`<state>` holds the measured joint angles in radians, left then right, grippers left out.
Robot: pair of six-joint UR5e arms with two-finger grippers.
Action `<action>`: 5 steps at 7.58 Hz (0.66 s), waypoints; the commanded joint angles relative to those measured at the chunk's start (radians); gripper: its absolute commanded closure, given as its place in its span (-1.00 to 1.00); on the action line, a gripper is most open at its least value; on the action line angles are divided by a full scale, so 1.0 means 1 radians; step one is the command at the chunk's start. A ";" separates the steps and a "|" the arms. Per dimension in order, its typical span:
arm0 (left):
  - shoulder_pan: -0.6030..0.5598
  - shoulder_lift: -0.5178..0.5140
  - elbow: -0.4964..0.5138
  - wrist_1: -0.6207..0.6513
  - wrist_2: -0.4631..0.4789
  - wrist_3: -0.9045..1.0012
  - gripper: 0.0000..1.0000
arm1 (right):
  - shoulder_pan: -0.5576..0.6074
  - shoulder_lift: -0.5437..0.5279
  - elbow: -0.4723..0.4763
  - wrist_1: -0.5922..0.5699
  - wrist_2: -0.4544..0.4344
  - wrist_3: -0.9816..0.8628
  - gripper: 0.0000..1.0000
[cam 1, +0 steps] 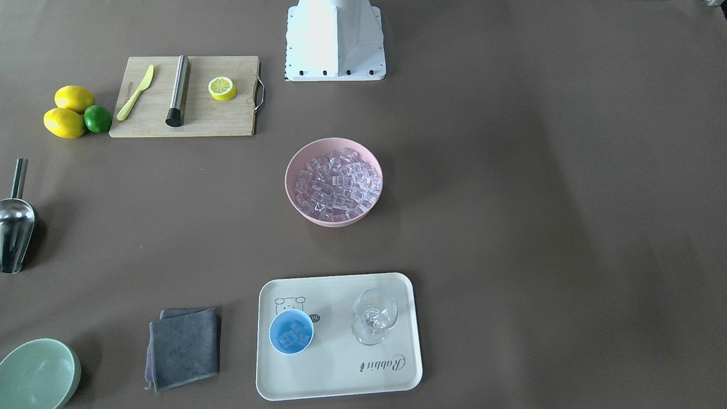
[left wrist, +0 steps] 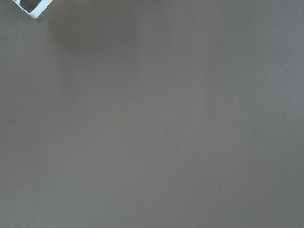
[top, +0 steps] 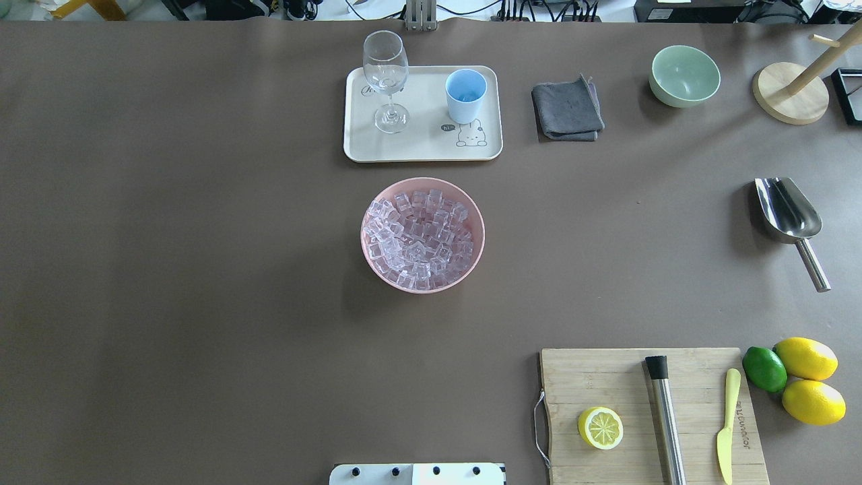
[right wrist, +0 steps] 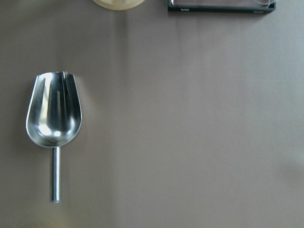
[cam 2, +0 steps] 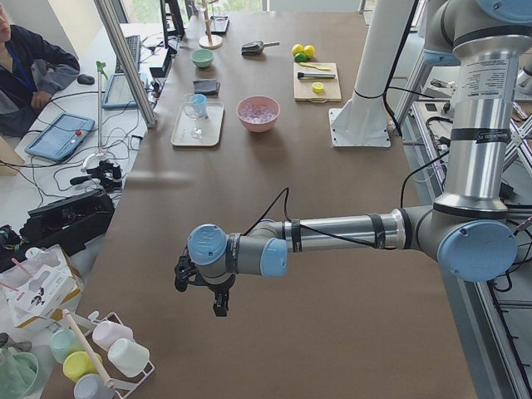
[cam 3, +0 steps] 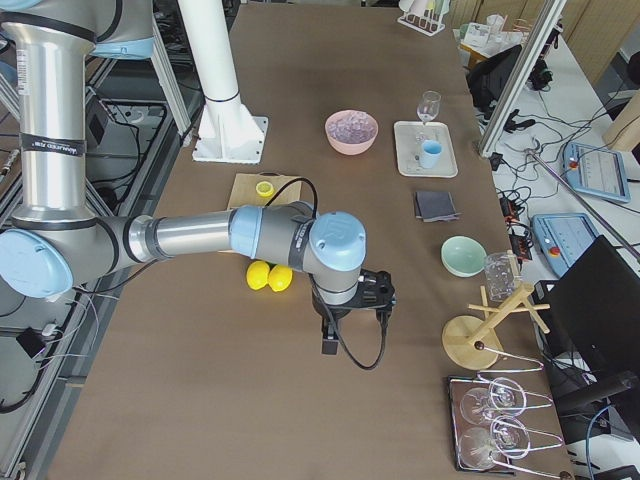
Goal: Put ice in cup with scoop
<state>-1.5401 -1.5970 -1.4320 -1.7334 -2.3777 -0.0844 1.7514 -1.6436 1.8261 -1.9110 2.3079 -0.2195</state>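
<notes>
R tool (cam 3: 328, 342) off scoop (right wrist: 53, 107), ice (cam 1: 293, 335) in cup (top: 465, 106)

Left arm (cam 2: 332, 233) reached over the table's (cam 2: 349, 332) near end.
Left gripper (cam 2: 219, 303) pointed down, jaws unclear; bowl (cam 2: 258, 127) of ice (cam 2: 259, 115), tray (cam 2: 186, 134) with cup (cam 2: 198, 105) mid-table; scoop (cam 2: 252, 48) by far edge.

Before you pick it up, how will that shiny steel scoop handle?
The scoop looks like polished steel, so probably stiff and slippery. Its thin round handle may twist in a grip, since the wide trough likely carries most weight. Pushed sideways, it might rock on the rounded trough.
</notes>
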 commanded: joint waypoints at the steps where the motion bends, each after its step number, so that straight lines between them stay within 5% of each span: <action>1: 0.000 -0.001 -0.001 0.000 0.000 0.000 -1.00 | 0.020 -0.048 -0.091 0.067 0.028 -0.055 -1.00; 5: 0.000 -0.001 -0.001 0.000 0.000 0.000 -1.00 | 0.020 -0.038 -0.088 0.069 0.022 -0.058 -1.00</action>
<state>-1.5401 -1.5984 -1.4340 -1.7334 -2.3777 -0.0844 1.7716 -1.6901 1.7386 -1.8436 2.3349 -0.2769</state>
